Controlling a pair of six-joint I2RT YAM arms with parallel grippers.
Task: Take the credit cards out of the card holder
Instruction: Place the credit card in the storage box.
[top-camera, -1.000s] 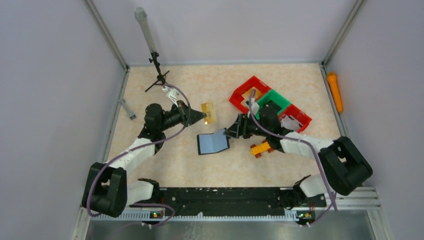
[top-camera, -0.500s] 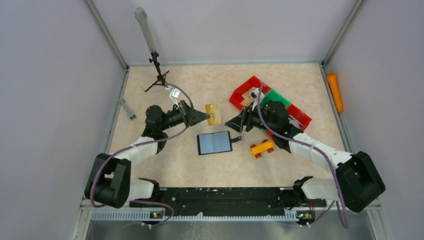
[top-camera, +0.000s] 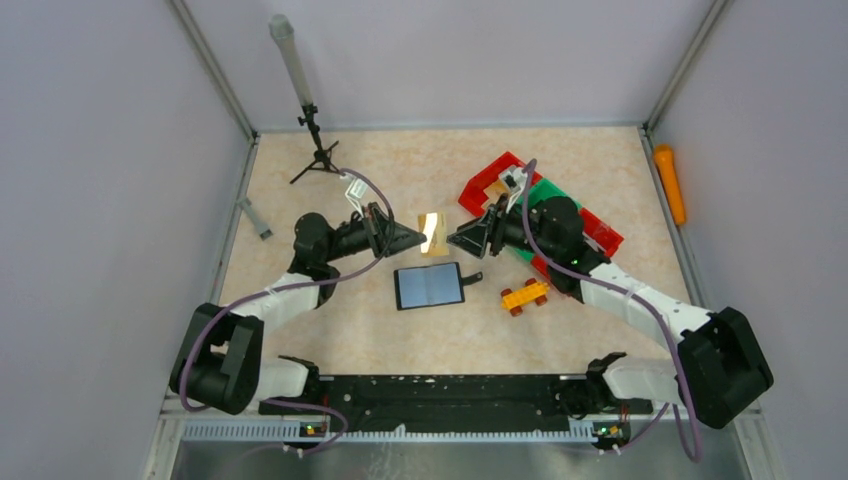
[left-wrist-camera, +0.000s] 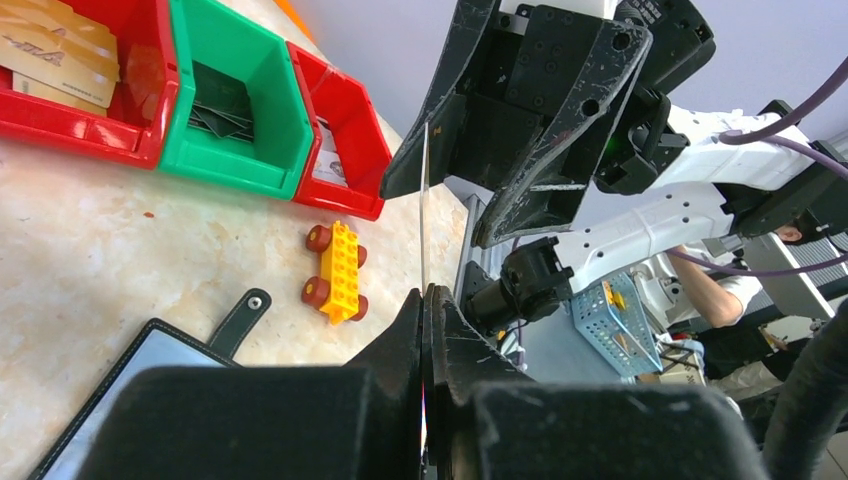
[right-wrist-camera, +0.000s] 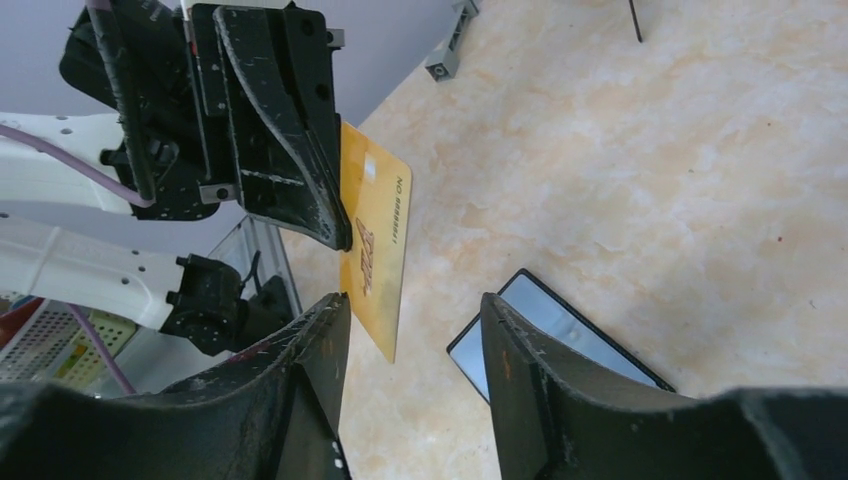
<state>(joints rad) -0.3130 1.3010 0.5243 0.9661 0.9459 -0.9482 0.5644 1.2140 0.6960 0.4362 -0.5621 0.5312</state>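
Note:
The black card holder lies open and flat on the table, grey inner face up, its strap tab pointing right. My left gripper is shut on a gold credit card and holds it flat above the table. In the left wrist view the card shows as a thin line rising from the closed fingertips. My right gripper faces it, open. In the right wrist view the card's lower corner reaches just inside the right gripper's left finger.
A yellow toy brick car sits right of the holder. Red and green bins stand at the back right, one red bin holding cards. A small tripod stands at the back left. A grey piece lies by the left wall.
The right gripper let the holder fall flat and rose to the card, its jaws narrowing a little. The left gripper brought the card rightwards and kept it flat.

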